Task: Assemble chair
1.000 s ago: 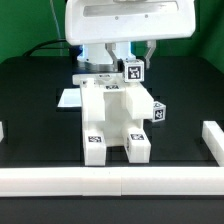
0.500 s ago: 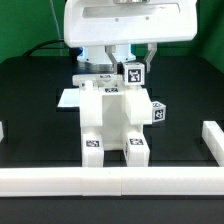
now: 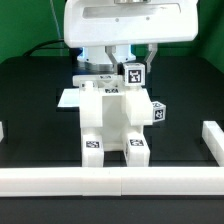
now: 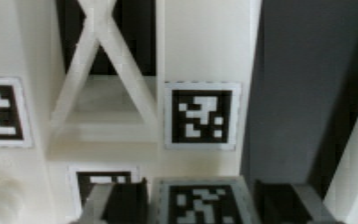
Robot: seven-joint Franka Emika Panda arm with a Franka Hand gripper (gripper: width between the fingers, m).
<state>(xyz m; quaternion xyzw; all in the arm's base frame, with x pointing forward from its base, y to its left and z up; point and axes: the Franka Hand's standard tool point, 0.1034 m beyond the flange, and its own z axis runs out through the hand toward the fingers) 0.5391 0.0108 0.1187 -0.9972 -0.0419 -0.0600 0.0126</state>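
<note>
Chair (image 3: 112, 120) stands upright about mid-desk from side to side, in front of the marker board (image 3: 66, 98) and right at the rail (image 3: 110, 181) along the near edge of the desk (image 3: 40, 135). It is glossy white and blocky. Two feet are planted on the desk with a gap between them, and black-and-white tags (image 4: 201, 115) mark its faces. A tagged cube sits at the top on the exterior view's right. The hand (image 3: 108, 72) comes from above and looks clamped narrowly on the top part, probably to steady the build or seat a piece. The wrist view is filled by white faces, but the fingertips show at the bottom, closed around a tagged cube.
</note>
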